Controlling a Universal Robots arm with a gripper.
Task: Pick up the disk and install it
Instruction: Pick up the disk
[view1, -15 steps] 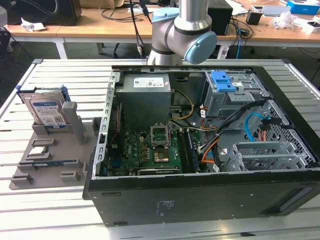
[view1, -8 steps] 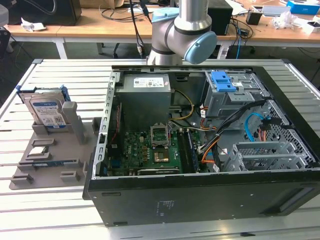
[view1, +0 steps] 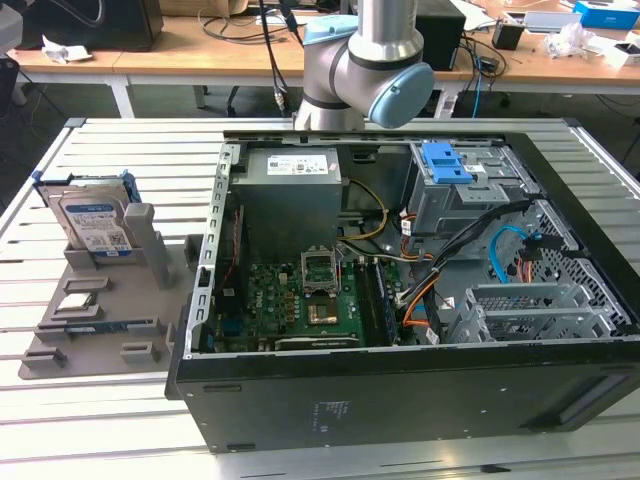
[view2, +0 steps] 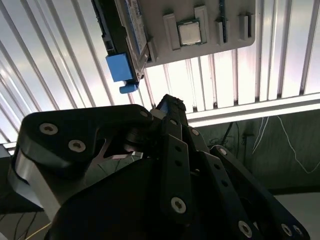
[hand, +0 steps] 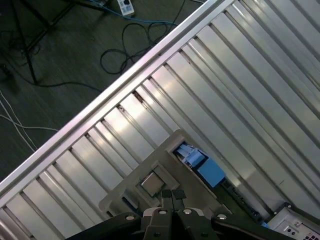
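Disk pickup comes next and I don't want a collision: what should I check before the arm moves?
1. Disk upright in grey holder, nothing on it: ok.
2. Claw empty: ok.
3. Claw open for the grasp: not ok, shut.
4. Claw lined up on disk: not ok, the disk sits apart from it in both wrist views.
5. Computer case open on top: ok.
6. Drive bay under blue latch free: cannot tell.

We see the disk (view1: 97, 224) in silver, with a white-and-blue label and a blue carrier. The holder (view1: 110, 300) is grey, the table (view1: 120, 140) silver and ribbed, the computer case (view1: 400, 400) black, its motherboard (view1: 295, 295) green.
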